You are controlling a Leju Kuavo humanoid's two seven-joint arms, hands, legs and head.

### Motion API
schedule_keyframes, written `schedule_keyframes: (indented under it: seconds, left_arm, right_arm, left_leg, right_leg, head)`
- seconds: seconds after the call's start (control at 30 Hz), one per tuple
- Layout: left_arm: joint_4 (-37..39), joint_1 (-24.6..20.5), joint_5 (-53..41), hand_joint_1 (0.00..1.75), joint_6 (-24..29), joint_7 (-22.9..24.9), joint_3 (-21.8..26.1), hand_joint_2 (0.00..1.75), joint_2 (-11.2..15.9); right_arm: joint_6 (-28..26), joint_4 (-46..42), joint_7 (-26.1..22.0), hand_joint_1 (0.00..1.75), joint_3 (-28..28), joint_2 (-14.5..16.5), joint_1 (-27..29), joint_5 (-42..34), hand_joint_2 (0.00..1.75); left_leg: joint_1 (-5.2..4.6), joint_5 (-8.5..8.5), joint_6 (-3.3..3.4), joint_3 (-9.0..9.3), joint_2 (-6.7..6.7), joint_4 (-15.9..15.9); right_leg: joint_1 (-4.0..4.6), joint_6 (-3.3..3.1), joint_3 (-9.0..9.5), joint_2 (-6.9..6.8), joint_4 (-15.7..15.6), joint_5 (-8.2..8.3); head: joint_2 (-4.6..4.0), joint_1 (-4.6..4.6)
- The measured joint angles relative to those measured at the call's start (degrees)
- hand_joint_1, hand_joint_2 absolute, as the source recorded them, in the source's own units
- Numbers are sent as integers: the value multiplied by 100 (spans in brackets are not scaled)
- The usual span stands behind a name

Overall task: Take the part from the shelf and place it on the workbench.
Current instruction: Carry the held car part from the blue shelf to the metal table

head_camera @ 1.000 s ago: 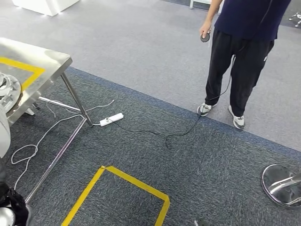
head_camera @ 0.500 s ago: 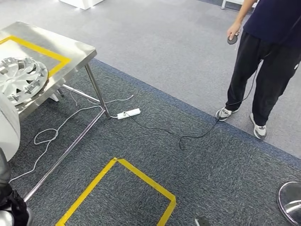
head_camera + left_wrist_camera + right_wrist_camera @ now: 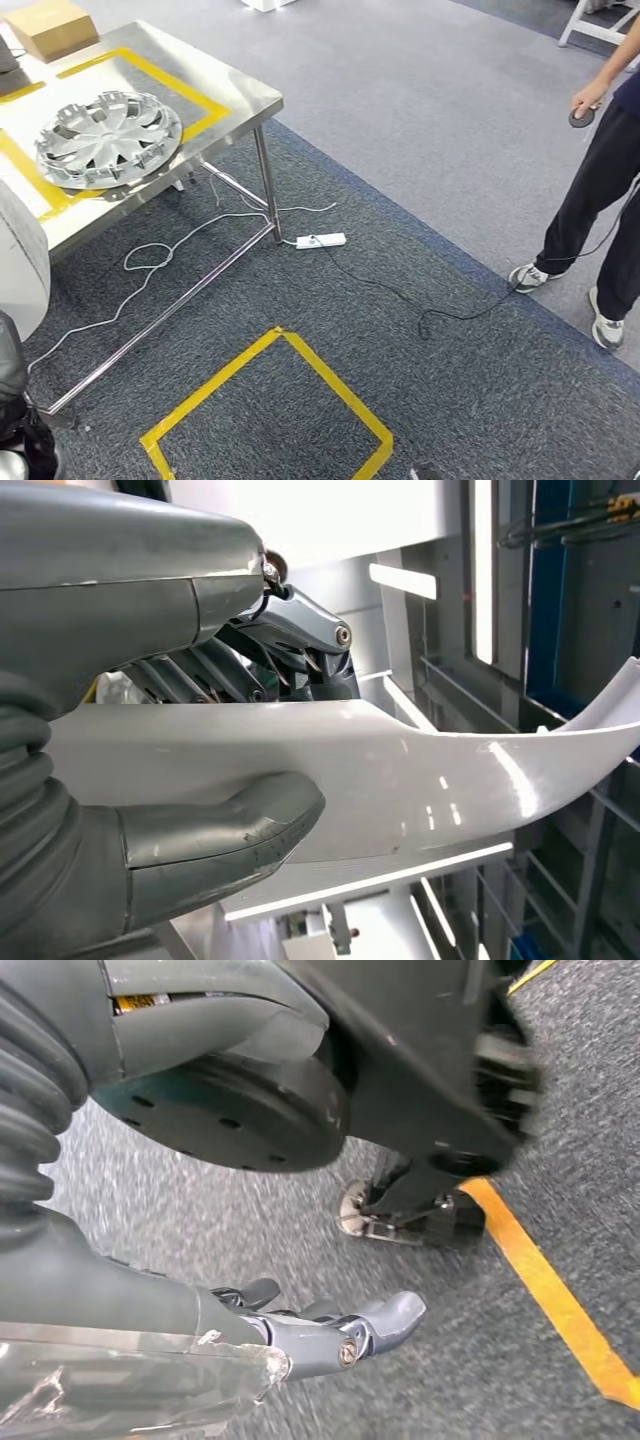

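White part (image 3: 392, 770) lengthwise across left robot hand (image 3: 189, 730)

- Left hand (image 3: 189, 720): grey ribbed wrist cover, thick grey thumb, darker fingers (image 3: 302, 630) with a silver pivot screw.
- Right hand (image 3: 249, 1330): same grey ribbed cover, scuffed silver-grey fingers (image 3: 377, 1322), one visible screw.
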Motion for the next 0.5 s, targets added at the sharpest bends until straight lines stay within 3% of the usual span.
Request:
schedule_keyframes:
  seconds: [0.07, 0.13, 0.2, 0.27, 0.33, 0.37, 0.43, 0.5]
  left_arm:
    - [-7, 1, 55, 175, -79, 155, 1, 175, 9]
    - [-9, 13, 101, 175, -219, 358, -3, 175, 41]
    - [-6, 3, 104, 175, -306, 470, -14, 175, 87]
    - [7, -37, 59, 175, -298, 490, -29, 175, 110]
    - [32, -56, -16, 175, -241, 494, -47, 175, 111]
    - [45, -58, -47, 175, -212, 494, -57, 175, 111]
    - [60, -67, -77, 175, -183, 492, -75, 175, 110]
    - [63, -102, -83, 175, -176, 496, -87, 175, 111]
  right_arm:
    - [2, 4, 18, 0, -9, 2, 0, -19, 175]
    - [3, 5, 27, 0, -15, 5, -4, -38, 175]
    - [9, 5, 27, 0, -20, 8, -10, -47, 175]
    - [16, 5, 27, 0, -28, 9, 0, -48, 175]
    - [19, 5, 30, 0, -42, 9, 17, -47, 175]
    - [19, 5, 30, 0, -48, 9, 19, -46, 175]
    - [19, 5, 30, 0, -55, 10, 6, -46, 175]
    - [19, 5, 26, 0, -59, 11, -8, -45, 175]
  left_leg:
    - [6, 31, -81, -46, -116, 1]
    - [28, 64, -156, -87, -154, -9]
    - [21, -79, -205, -199, 72, 202]
    - [5, -462, -232, -510, 347, 874]
    - [7, -735, -246, -819, 418, 1558]
    - [7, -715, -244, -845, 426, 1646]
    - [4, -406, -223, -558, 492, 1169]
    - [-20, -138, -191, -138, 720, 409]
  right_leg:
    - [-12, -37, 126, 128, -252, 20]
    - [3, -125, 137, 11, -255, 56]
    - [3, -206, 129, -108, -272, 92]
    - [14, -254, 111, -243, -279, 100]
    - [29, -270, 92, -393, -279, 98]
    - [33, -271, 89, -464, -278, 98]
    - [37, -265, 101, -589, -278, 92]
    - [67, -232, 111, -689, -264, 70]
  head:
    - [0, -3]
    - [0, -3]
    - [0, -26]
    - [0, -51]
    - [0, -53]
    - [0, -53]
    - [0, -53]
    - [0, -58]
